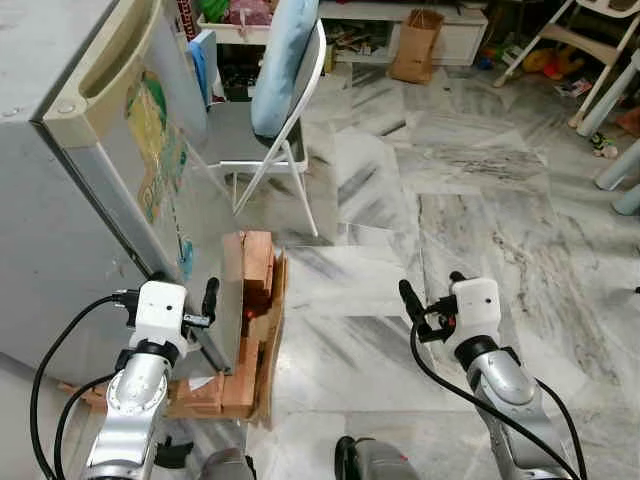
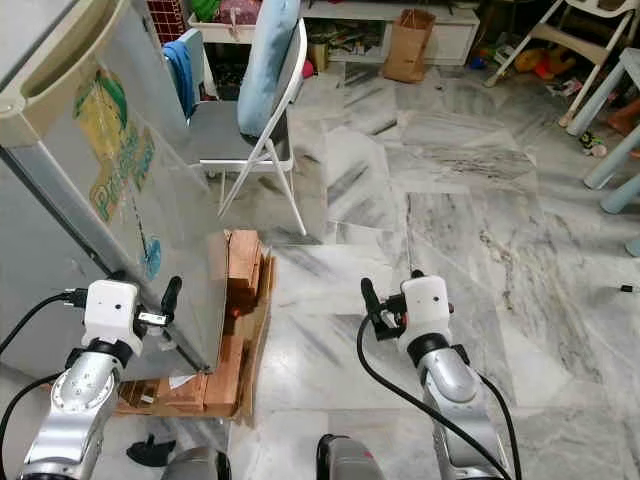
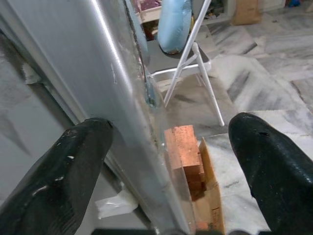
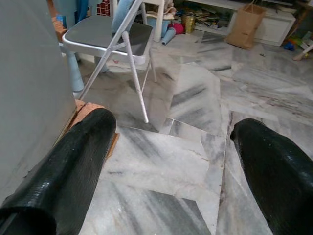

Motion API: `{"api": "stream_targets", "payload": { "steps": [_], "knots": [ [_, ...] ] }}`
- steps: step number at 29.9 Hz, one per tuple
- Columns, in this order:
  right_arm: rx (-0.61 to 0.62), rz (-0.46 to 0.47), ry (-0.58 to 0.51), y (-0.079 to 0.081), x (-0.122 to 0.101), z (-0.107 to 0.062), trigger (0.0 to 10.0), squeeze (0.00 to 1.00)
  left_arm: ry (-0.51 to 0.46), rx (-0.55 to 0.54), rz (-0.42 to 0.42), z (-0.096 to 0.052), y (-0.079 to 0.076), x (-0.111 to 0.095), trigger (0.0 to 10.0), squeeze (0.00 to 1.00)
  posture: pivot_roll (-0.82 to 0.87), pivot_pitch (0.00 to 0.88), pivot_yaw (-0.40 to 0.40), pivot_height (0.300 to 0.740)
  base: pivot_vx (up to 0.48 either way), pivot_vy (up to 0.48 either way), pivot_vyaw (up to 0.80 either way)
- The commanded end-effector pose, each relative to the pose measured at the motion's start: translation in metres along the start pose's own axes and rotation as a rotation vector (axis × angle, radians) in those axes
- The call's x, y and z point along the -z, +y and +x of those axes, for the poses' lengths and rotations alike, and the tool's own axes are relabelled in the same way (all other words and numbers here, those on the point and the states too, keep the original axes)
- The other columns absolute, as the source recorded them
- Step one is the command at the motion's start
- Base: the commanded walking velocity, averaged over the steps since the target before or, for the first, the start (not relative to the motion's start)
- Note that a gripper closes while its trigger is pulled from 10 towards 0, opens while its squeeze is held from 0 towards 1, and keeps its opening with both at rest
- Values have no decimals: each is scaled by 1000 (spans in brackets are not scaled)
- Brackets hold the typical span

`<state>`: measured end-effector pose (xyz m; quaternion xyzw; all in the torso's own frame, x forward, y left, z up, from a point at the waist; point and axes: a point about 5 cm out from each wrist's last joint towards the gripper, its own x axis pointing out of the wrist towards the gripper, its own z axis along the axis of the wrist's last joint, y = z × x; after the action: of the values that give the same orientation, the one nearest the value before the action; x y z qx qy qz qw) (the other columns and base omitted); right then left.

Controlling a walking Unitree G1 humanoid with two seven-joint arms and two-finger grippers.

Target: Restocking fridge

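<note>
Standing close at my left is the grey metal fridge point(image 1: 60, 200), door shut, propped on a stack of orange-brown wooden blocks point(image 1: 255, 300) apparently to lift it off the marble floor point(image 1: 450, 220). My left end effector point(image 1: 190, 300), fingers spread, straddles the door's edge, seemingly to open it. My right end effector point(image 1: 428, 305) hovers spread over the floor, carrying nothing.
</note>
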<state>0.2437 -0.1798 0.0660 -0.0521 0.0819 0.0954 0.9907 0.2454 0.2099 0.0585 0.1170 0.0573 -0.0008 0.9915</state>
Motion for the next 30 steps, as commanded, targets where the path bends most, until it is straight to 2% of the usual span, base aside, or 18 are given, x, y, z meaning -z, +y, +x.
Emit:
{"api": "stream_targets", "payload": {
  "steps": [1, 4, 7, 11, 16, 20, 24, 30],
  "knots": [
    [-6, -1, -9, 0, -3, 0, 10000, 0, -23, -61, 28, -1, 17, -5, 10000, 0, 79, 80, -4, 740, 0, 0, 0],
    [-13, 1, -3, 1, -1, 0, 10000, 0, -11, -92, 34, -7, 22, -1, 10000, 0, 88, 83, -6, 740, 0, 0, 0],
    [-21, 3, 2, 2, -1, 0, 10000, 0, -6, -124, 36, -8, 28, 0, 10000, 0, 95, 85, -10, 740, 0, 0, 0],
    [-25, 4, 4, 3, 0, 1, 10000, 0, -25, -116, 18, -5, 28, -4, 10000, 0, 96, 85, -10, 740, 0, 0, 0],
    [-29, 3, 5, 4, 0, 1, 10000, 0, -60, -64, -10, 2, 19, -13, 10000, 0, 92, 83, -5, 740, 0, 0, 0],
    [-23, 7, 9, 3, 2, 0, 10000, 0, -87, 20, -33, 5, 8, -19, 10000, 0, 85, 81, 0, 740, 0, 0, 0],
    [-22, 19, 28, 3, 5, 0, 10000, 0, -77, 144, -103, 1, -5, -20, 10000, 0, 91, 84, 0, 740, 0, 0, 0],
    [-35, 22, 37, 4, 5, 1, 10000, 0, -54, 177, -102, -8, -11, -15, 10000, 0, 97, 88, -7, 740, 0, 0, 0]
  ]
}}
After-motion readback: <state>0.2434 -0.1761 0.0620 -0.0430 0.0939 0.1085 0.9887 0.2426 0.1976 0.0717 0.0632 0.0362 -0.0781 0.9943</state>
